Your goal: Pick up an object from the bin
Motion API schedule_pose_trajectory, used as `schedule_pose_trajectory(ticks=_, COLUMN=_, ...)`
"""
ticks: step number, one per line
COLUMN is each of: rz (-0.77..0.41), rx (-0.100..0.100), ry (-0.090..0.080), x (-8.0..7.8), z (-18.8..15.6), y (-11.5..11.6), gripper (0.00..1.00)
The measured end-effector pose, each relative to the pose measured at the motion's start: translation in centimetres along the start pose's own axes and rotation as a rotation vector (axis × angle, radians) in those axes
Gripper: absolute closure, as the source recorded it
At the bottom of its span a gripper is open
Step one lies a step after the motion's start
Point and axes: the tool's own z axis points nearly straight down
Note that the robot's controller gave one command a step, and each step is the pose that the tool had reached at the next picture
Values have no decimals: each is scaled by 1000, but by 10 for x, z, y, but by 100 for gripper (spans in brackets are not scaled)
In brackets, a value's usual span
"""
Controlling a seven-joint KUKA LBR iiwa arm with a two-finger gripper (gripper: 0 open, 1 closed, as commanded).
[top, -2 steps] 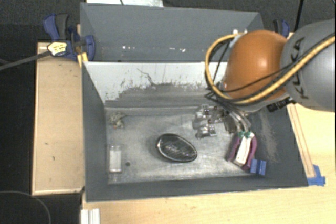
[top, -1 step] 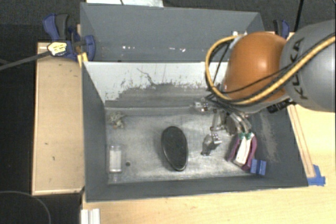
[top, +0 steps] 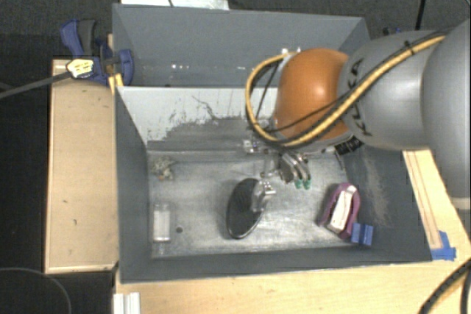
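**Camera view.** The arm (top: 427, 106) reaches in from the right over the grey metal bin (top: 132, 158). Its orange wrist cover (top: 313, 95) and looped yellow-and-black cables (top: 250, 103) hang above the bin's floor.

Below the cover, the jaws sit low near the middle of the floor, at the upper end of a black, glossy oval object (top: 239, 215). The metal tip appears to touch or overlap that end. From this angle I cannot tell whether the jaws are apart, together or clamped on it.

The rest of the black object lies flat on the floor, just below and to the left of the jaws. Its long axis runs from upper right, at the jaws, to lower left, toward the bin's near wall. The broader rounded end points away from the jaws.

To the right of the jaws, apart from them, lies a purple-and-white object (top: 340, 208), with a small blue piece (top: 361, 234) just beside its lower end. Well to the left of the jaws, a small clear, pale piece (top: 161, 222) sits by the left wall. A small greyish scrap (top: 163, 169) lies above it.
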Motion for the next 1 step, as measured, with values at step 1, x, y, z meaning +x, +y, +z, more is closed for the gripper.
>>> schedule_pose_trajectory(ticks=1, rz=-133, rx=3, ry=3, x=15, z=55, y=4, gripper=0)
